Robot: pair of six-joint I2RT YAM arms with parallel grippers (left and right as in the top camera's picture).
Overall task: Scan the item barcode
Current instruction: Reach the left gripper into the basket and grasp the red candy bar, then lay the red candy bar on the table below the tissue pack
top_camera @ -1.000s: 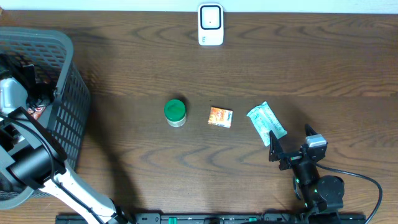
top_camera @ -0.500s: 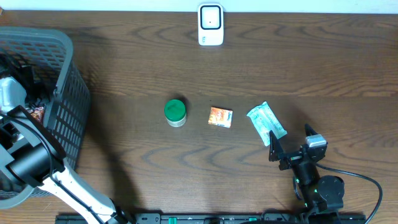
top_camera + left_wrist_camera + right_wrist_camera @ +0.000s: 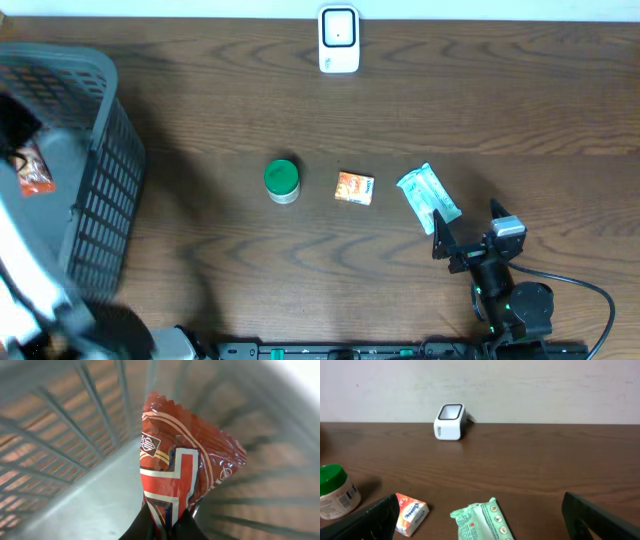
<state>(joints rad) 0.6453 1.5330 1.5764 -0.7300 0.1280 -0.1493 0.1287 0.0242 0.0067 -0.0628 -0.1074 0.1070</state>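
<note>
In the left wrist view my left gripper (image 3: 166, 522) is shut on the lower end of a red snack packet (image 3: 180, 465), which hangs above the grey basket (image 3: 60, 435). From overhead the packet (image 3: 34, 172) shows as a red patch on the blurred left arm over the basket (image 3: 105, 190). The white scanner (image 3: 339, 40) stands at the table's far edge, also seen from the right wrist as scanner (image 3: 450, 422). My right gripper (image 3: 470, 240) rests open near the front right, with nothing between its fingers.
On the table lie a green-lidded jar (image 3: 282, 181), a small orange box (image 3: 354, 188) and a pale green packet (image 3: 428, 197), in a row at mid-table. The green packet (image 3: 480, 522) lies just ahead of my right gripper. The basket fills the left edge.
My left gripper has shut on the red packet in the basket, and the left arm has risen toward the overhead camera, now blurred. The right arm has not moved.
</note>
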